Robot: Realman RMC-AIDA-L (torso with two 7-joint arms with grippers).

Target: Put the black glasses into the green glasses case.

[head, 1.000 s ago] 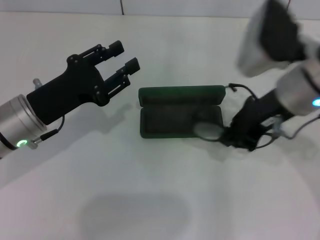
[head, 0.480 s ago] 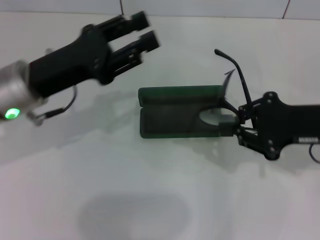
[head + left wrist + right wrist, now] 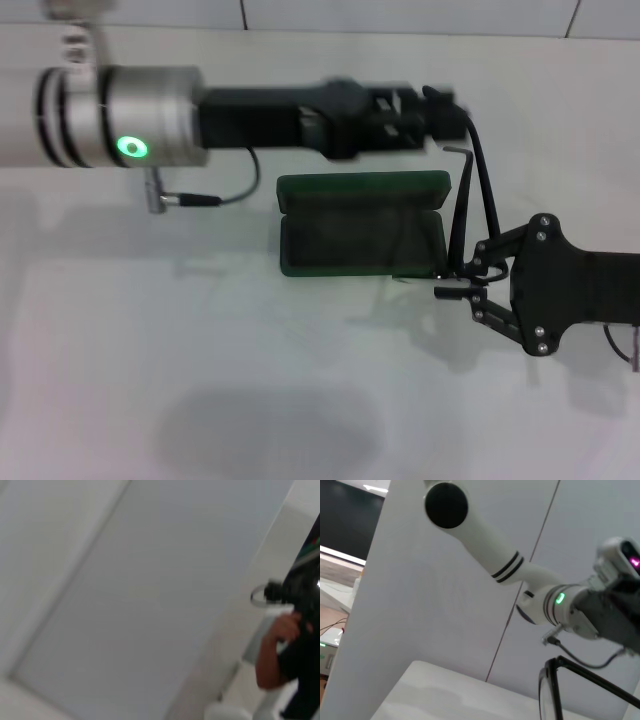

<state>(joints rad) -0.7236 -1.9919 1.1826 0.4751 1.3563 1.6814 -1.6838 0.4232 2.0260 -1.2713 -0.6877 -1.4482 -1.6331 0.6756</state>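
On the white tabletop (image 3: 200, 360) before you, the left arm (image 3: 130, 130) now stretches across the upper scene from nine o'clock toward three, its left claw (image 3: 440, 112) reaching the raised temple tips of the black glasses (image 3: 470, 200); whether that claw's fingers are parted or together, you cannot tell. The green glasses case (image 3: 360, 225) lies open at centre, lid flat toward twelve o'clock and lined tray toward six. At four o'clock of the case, the right claw (image 3: 462, 282) grips the black glasses by the front of the frame, just off the case's right end, with both temple arms standing up toward twelve o'clock. The right wrist view shows one lens rim and a temple (image 3: 580, 680) close against that camera. Half a second ago the left claw hung apart at eleven o'clock of the case; it has since swung across above the lid, and the glasses have drawn slightly clear of the tray, where a lens had overlapped the right end. Judge the glasses light, thin and easily bent, with smooth lenses that smear and slip: you would do best to hold them at the bridge or a hinge corner, never a lens, and fold the temples gently before lowering them into the tray.
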